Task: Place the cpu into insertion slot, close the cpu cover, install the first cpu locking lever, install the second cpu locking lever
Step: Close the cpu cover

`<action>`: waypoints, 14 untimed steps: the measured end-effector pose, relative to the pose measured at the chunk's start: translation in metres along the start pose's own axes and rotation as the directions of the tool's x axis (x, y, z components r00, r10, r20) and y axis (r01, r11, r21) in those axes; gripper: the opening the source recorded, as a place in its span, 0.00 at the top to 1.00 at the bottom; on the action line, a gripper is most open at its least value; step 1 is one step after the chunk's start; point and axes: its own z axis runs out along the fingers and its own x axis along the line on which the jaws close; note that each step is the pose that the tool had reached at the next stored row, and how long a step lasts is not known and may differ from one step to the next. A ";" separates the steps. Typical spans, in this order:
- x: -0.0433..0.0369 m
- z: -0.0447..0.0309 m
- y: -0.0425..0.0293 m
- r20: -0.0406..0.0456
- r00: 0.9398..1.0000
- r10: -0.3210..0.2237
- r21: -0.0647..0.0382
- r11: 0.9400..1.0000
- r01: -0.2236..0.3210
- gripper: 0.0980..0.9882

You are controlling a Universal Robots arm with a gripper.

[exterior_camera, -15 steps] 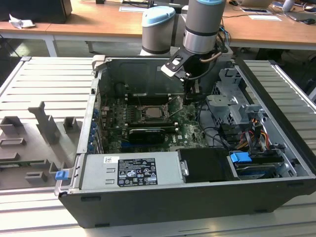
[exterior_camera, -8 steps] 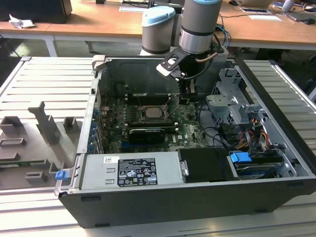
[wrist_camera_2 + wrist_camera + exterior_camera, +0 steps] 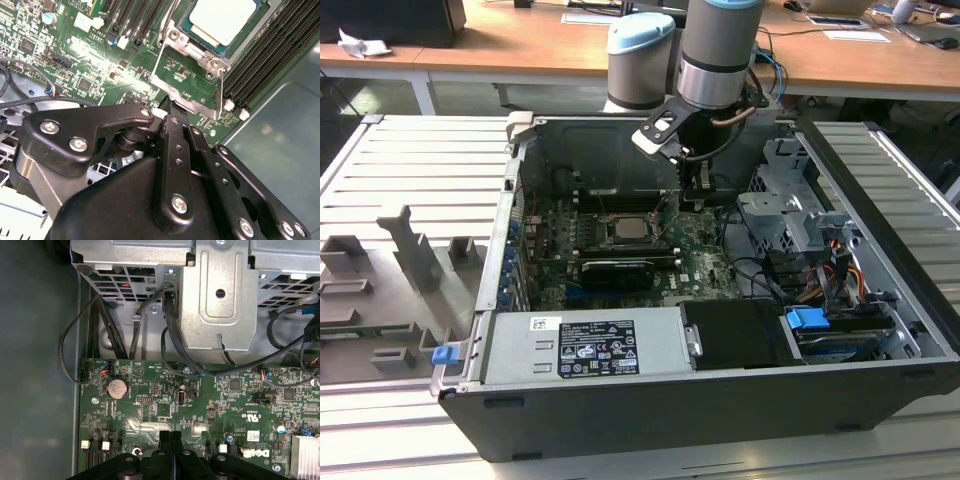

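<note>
Green circuit board (image 3: 150,415) inside the open case (image 3: 670,410), on a grey slatted table (image 3: 420,160), lies below the closed hand (image 3: 170,435).

Ribbed pale-grey metal table (image 3: 410,165) spanned the exterior view. Open dark-grey computer case (image 3: 650,415) lay on it at centre frame; grey moulded fixture blocks (image 3: 415,255) sat at left.

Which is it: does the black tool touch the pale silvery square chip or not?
Apart. In the second wrist view a silvery metal frame sits between the black tool and the pale chip.
</note>
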 end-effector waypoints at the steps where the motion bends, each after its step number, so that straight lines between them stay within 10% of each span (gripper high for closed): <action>1: 0.0000 0.0000 -0.0001 0.000 1.000 0.000 0.000 1.000 0.000 0.99; 14: 0.0002 0.0001 -0.0045 0.000 1.000 0.000 0.000 1.000 0.000 0.99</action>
